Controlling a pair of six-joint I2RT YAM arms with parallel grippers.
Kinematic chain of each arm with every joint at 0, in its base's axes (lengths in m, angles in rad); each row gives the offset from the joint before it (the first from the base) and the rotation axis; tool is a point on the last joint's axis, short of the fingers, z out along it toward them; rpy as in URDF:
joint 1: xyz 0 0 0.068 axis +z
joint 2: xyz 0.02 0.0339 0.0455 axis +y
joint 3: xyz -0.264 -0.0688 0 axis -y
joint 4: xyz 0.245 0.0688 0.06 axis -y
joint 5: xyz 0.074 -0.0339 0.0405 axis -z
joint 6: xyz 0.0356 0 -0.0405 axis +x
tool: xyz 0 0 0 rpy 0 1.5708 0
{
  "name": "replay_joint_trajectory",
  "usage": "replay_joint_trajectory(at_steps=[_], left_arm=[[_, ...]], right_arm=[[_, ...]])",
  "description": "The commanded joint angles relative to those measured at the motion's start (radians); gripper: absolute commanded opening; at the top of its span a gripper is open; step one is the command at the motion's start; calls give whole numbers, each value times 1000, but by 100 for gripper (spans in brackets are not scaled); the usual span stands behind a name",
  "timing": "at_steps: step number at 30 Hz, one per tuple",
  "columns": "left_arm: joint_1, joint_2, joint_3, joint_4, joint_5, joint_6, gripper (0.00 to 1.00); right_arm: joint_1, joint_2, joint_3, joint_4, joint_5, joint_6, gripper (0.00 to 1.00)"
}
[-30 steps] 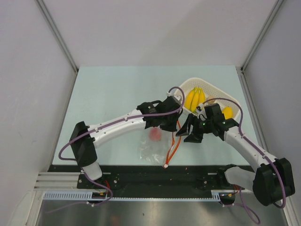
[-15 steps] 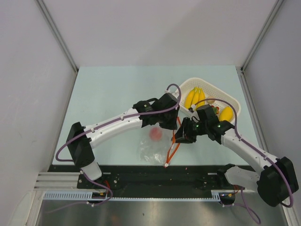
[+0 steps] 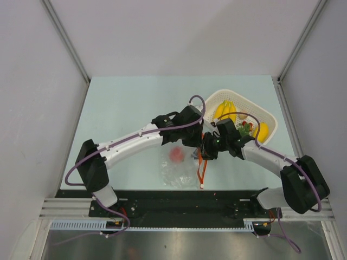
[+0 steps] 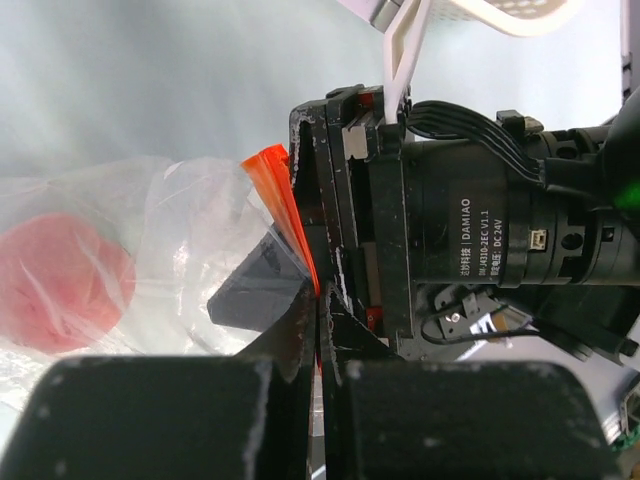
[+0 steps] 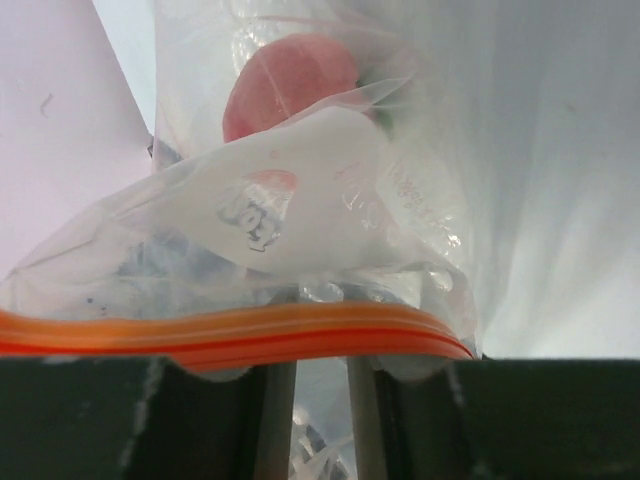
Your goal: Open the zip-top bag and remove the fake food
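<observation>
Opening step: my left gripper (image 4: 317,300) is clamped on the bag (image 5: 400,200)'s red strip (image 5: 250,335); my right gripper (image 5: 310,400) sits narrow at it, hold unclear. The red toy food (image 5: 290,80) lies inside, beyond my fingertips. Next: let go with my left gripper.

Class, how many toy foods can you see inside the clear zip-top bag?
1. A red piece lies inside the zip-top bag, in the half farther from the arm bases. Crinkled plastic may hide more.

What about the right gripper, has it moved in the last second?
Yes. Seen from above, the right gripper has shifted left, away from the white basket, toward the zip-top bag and its red strip.
</observation>
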Motion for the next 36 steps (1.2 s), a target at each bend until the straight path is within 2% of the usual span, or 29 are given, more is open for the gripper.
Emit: replay_joint_trajectory(at_steps=[1,7,11,14,15,18,19,20,21,27,31,36], left_arm=[[-17,-28,-3,89,102,-25,0],[-2,-38,-27,104,120,-28,0],[12,-49,-39,104,125,-23,0],[24,-74,-49,92,113,-13,22],[29,-86,-52,88,101,-7,34],[57,-163,-78,54,61,15,48],[69,-183,-90,46,38,21,48],[101,-207,-122,37,27,23,48],[118,-262,-145,31,19,23,41],[270,-428,-368,40,22,18,24],[328,-430,-502,83,51,3,20],[370,-370,-578,149,73,-1,14]], right_arm=[[12,84,-1,182,16,33,32],[53,166,-11,332,-53,86,35],[69,181,-11,331,-36,82,40],[69,210,-11,334,-46,73,41],[69,218,-13,337,-49,74,41],[74,229,-11,337,-52,73,41],[74,227,-11,337,-52,71,41],[77,227,-11,334,-49,69,41],[77,225,-11,331,-46,65,41],[84,225,-13,337,-49,66,43],[90,233,-11,345,-56,71,45],[95,242,-11,394,-66,97,48]])
